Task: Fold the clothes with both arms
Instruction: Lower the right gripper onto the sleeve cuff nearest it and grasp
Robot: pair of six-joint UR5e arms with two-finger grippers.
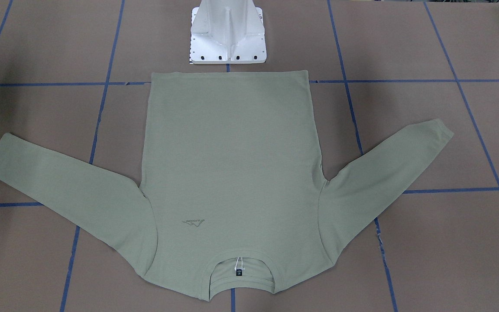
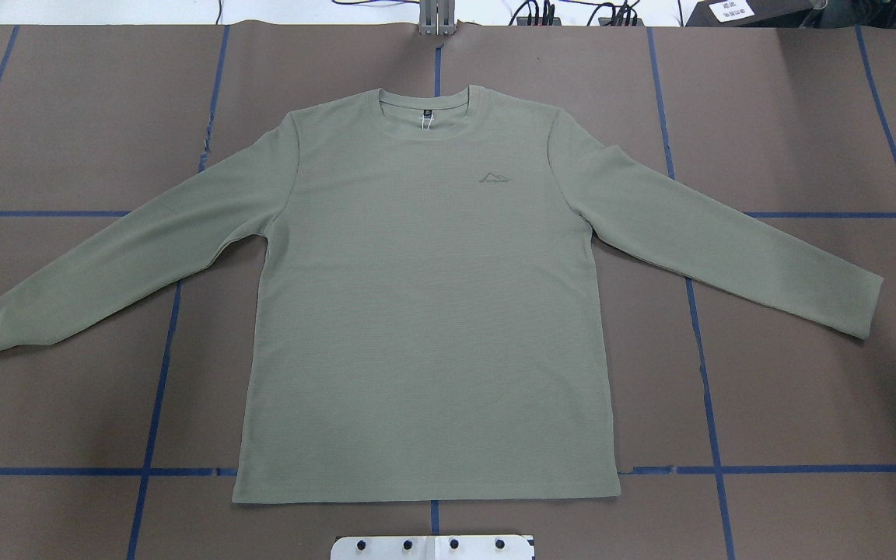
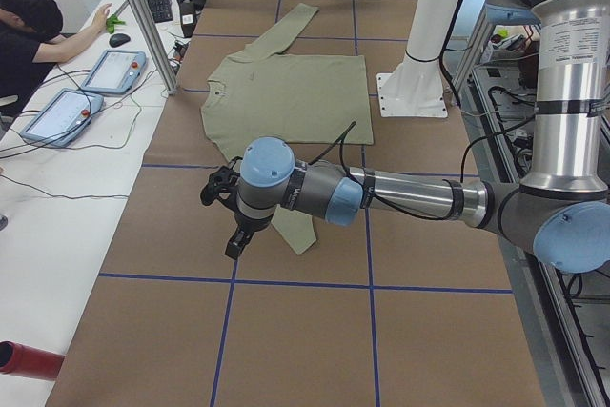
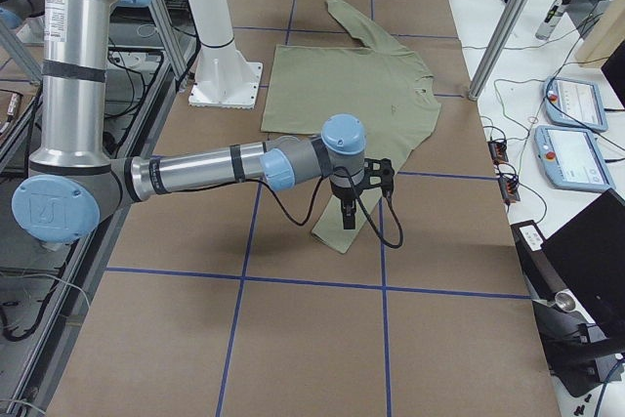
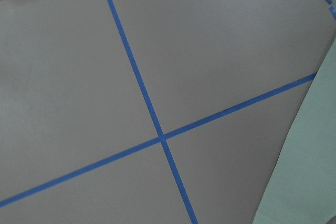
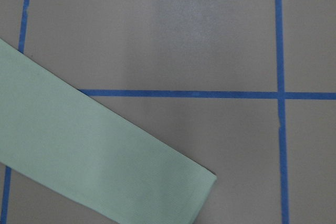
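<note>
**Workpiece.** The shirt (image 2: 425, 311) is laid flat and face up on the table (image 2: 806, 404). Its hem is turned toward the pedestal (image 1: 228, 34) and its collar (image 2: 425, 105) away from it. Both sleeves are spread outward and angled slightly toward the hem. No fold is judged to have been made yet.

**End effectors.** The left gripper (image 3: 234, 247) is held above the table, pointing down, with the left cuff (image 3: 303, 235) just beside and below it. In the left wrist view only an edge of the left sleeve (image 5: 310, 182) is caught, at the lower right. The right gripper (image 4: 349, 220) is held over the right cuff (image 6: 199, 192), whose end is shown in the right wrist view. Whether either gripper's fingers are spread or pressed together cannot be told (both appear in the side views only).

**Governing relation.** From each gripper, the sleeve's long axis runs diagonally away toward the shoulder and the shirt body. Each cuff is served by the arm on its own side. The right gripper is judged the better centred of the two.

**Clearance.** Bare table is left beyond and beside each cuff, so room for descent is available. The cuff ends lie flat on the paper, so a low entry at the edge is expected to be required.
</note>
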